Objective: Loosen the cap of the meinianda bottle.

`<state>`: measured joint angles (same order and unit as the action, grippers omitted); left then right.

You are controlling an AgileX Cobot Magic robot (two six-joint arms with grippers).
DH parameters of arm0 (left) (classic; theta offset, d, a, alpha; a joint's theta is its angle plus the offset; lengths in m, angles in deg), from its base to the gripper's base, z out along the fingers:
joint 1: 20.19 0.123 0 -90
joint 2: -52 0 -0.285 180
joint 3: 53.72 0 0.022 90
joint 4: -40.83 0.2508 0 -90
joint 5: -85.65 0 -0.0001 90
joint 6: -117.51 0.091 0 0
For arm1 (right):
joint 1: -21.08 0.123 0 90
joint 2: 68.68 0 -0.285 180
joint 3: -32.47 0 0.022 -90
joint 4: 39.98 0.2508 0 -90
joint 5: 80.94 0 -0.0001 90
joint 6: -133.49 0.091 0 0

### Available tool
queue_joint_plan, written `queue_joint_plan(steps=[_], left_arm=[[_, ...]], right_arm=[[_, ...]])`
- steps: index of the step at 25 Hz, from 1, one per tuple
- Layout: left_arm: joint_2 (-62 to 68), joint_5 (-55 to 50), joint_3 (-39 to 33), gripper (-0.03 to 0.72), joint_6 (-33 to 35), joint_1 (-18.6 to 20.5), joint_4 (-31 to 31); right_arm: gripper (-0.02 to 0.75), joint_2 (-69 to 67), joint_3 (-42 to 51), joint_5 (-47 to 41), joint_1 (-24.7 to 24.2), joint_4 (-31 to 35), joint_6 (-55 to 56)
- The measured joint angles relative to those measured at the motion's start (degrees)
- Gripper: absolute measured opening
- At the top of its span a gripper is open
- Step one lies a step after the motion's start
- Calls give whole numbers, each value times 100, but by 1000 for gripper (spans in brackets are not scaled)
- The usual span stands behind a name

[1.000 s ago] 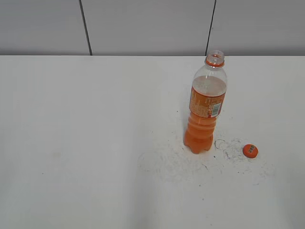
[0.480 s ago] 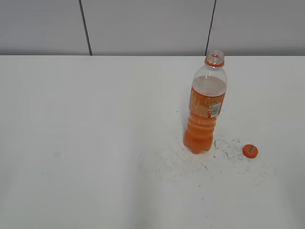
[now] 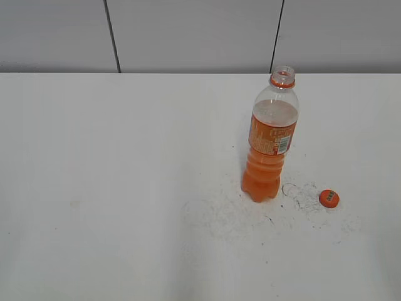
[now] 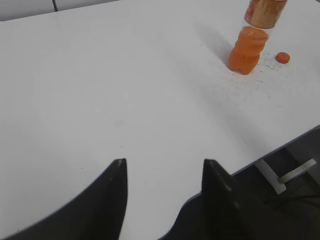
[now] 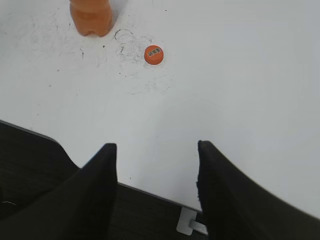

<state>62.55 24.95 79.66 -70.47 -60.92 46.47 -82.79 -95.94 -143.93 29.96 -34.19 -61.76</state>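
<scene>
**Cap off the bottle, both grippers standing wide with nothing held**

We see our right gripper [image 5: 156,170] at the near edge of the white table [image 5: 250,75], its two dark fingers spread wide and nothing between them. Ahead of it and a little to the left lies the cap [image 5: 154,54], flat on the table with its printed top facing up. Further ahead and more to the left stands the base of the meinianda bottle [image 5: 91,17], near the cap but not touching it. Grey scuff marks [image 5: 125,37] cover the table between the two.

Our left gripper [image 4: 162,187] is also at the near table edge, jaws wide apart and holding nothing. The bottle is far ahead of it and to the right, and the cap sits just to the right of the bottle's base.

In the exterior view we see the bottle [image 3: 270,138] standing upright with its neck open, only the orange neck ring [image 3: 282,81] around it. The cap [image 3: 329,199] rests on the table to the right of the bottle, apart from it. No gripper shows in this view.
</scene>
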Motion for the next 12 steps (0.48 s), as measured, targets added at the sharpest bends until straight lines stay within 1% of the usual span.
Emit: queue_joint_plan(steps=[7, 8, 10, 12], left_arm=[[0, 11, -1, 382, 1, 29, 0], [0, 11, -1, 382, 6, 119, -6], [0, 17, -1, 382, 6, 423, -19], [0, 17, -1, 382, 6, 870, -18]], right_arm=[[386, 0, 0, 0, 0, 12, 4], [386, 0, 0, 0, 0, 12, 4], [386, 0, 0, 0, -6, 17, 4], [386, 0, 0, 0, -6, 17, 4]])
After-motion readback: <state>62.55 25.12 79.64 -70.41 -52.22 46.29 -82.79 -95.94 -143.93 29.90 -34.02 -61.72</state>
